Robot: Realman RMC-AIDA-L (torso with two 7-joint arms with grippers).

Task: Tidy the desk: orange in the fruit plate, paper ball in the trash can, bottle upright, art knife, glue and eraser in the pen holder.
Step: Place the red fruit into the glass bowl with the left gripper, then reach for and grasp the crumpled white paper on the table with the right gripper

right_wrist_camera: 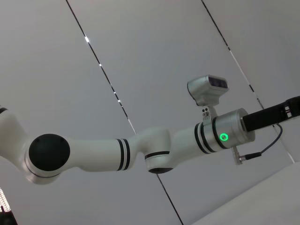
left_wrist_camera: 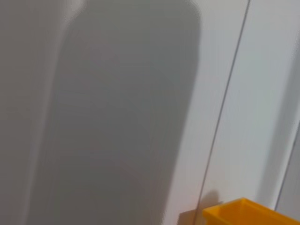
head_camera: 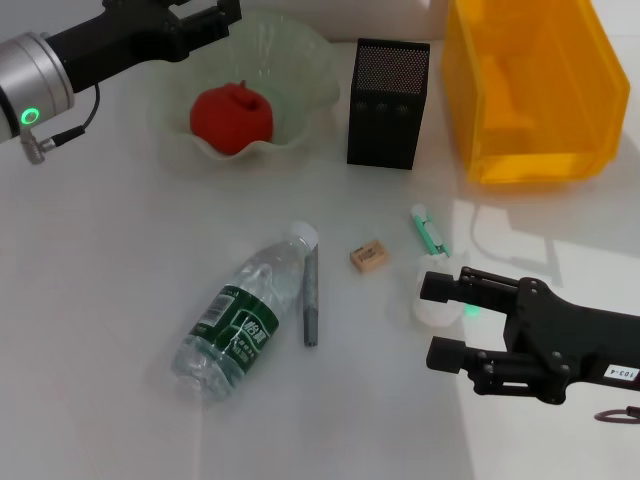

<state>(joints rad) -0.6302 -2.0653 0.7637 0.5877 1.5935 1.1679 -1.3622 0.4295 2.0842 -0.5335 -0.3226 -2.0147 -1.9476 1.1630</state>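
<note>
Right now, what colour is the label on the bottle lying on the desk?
Green with white print, on the bottle; the head view shows it best.

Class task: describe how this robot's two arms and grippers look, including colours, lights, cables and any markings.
The left arm is silver with a green ring light and a thin black cable, ending in a black left gripper. The right gripper is black and blocky, green-lit, with a white label.

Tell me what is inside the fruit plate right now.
The fruit plate holds one red, apple-like fruit. The left claw hangs over its far rim, hiding a little of the rim there.
</note>
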